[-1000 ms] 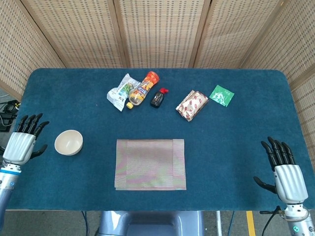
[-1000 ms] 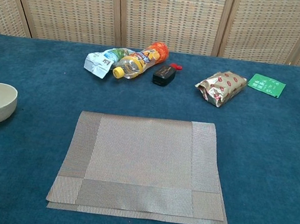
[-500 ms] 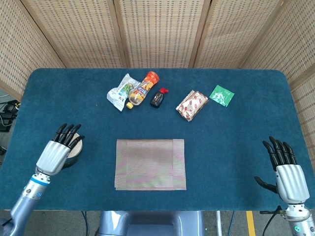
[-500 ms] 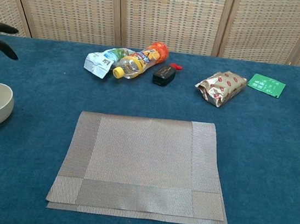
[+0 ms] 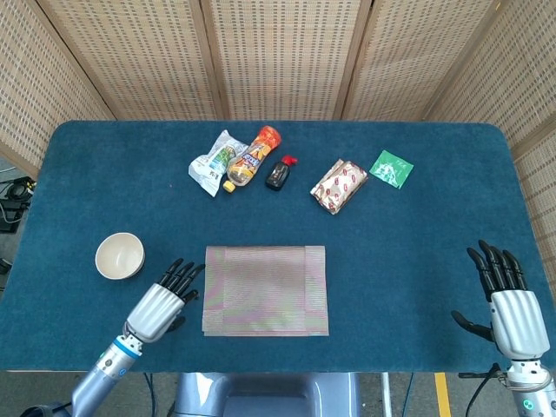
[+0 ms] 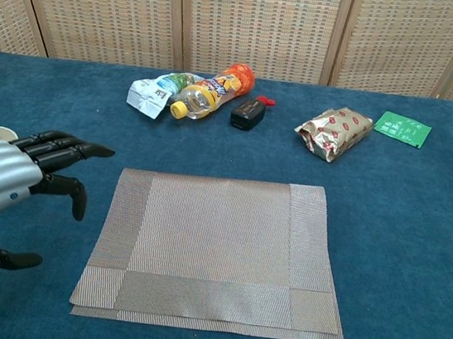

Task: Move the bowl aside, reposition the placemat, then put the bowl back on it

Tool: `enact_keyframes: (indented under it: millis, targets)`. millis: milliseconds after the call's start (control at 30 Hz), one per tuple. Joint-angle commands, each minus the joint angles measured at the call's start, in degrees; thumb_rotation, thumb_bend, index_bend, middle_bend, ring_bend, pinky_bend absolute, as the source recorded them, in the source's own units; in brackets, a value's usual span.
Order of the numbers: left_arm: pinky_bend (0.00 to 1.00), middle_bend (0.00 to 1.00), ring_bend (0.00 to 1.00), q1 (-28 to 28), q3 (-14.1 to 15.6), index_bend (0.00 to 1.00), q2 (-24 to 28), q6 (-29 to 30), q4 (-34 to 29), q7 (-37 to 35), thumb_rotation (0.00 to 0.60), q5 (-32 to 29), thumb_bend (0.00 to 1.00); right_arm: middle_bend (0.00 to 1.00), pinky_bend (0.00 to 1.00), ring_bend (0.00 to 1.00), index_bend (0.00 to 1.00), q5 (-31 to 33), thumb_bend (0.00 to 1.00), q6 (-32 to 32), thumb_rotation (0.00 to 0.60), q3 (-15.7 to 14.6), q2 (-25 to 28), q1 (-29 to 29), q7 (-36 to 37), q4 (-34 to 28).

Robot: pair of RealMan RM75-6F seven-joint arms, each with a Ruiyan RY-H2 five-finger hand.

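While the bowl [image 5: 119, 255] sat left of the mat [image 5: 266, 289], the left hand [image 5: 162, 303] hovered between them, empty and spread; the right hand [image 5: 510, 306] was likewise empty, fingers apart.

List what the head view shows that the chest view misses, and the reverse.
Only the head view shows the right hand, open at the table's near right edge, and the whole bowl. The chest view adds no new object; it shows just a sliver of the bowl behind the left hand. Both show the left hand, open beside the placemat, and the far-side snacks.
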Motion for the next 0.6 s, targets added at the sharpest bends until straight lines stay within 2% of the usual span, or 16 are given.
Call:
enact_keyframes:
  millis: [33,600]
  targets:
    - [0.0,0.0,0.0,0.2,0.7,0.42,-1.6,-0.8,0.7,1.1,0.6,0.4,0.19,0.0,0.0,0.0,0.0,0.1,0.02,0.0,0.6,0.0,0.1,0.0,0.2,0.0]
    - [0.0,0.0,0.0,0.7,2.0,0.44,-5.2,-2.6,4.6,2.6,0.6,0.4,0.19,0.0,0.0,0.0,0.0,-0.1,0.02,0.3,0.6,0.1,0.3,-0.1,0.7,-0.1]
